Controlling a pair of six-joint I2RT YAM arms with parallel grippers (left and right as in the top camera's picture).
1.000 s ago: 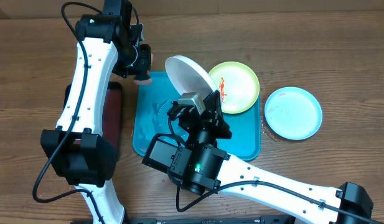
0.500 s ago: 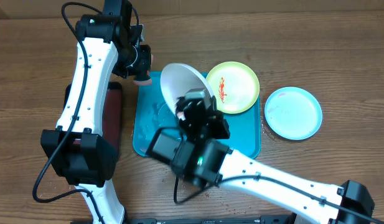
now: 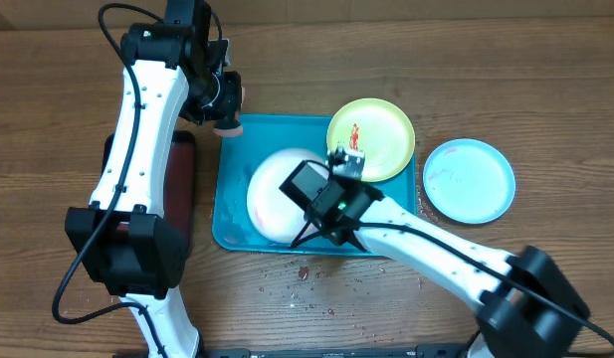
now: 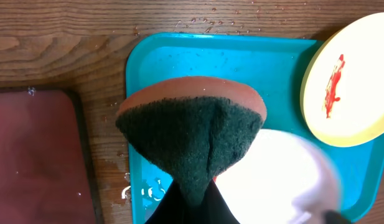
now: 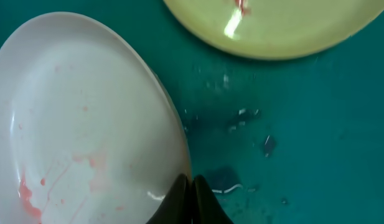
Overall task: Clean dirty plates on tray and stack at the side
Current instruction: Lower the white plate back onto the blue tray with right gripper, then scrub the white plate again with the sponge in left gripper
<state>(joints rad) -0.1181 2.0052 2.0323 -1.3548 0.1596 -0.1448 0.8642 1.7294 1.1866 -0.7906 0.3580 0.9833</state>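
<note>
The turquoise tray [image 3: 396, 234] lies mid-table. The white plate [image 3: 267, 194] with faint red smears lies low in the tray's left half. My right gripper [image 3: 311, 211] is shut on its right rim; the right wrist view shows the jaws [image 5: 192, 185] pinched at the plate's [image 5: 86, 124] edge. The yellow-green plate [image 3: 378, 134] with a red smear leans on the tray's far right corner. The light-blue plate [image 3: 470, 180] lies on the table right of the tray. My left gripper [image 3: 225, 107] is shut on an orange-and-green sponge [image 4: 192, 124] above the tray's far left corner.
A black tray with a reddish inside [image 3: 179, 184] lies left of the turquoise tray, under the left arm. Water drops and red specks [image 3: 302, 270] dot the wood in front of the tray. The tray floor [image 5: 291, 124] is wet.
The right gripper has lowered the white plate from a tilted, raised hold down into the tray's left half. The left arm and sponge have not moved.
</note>
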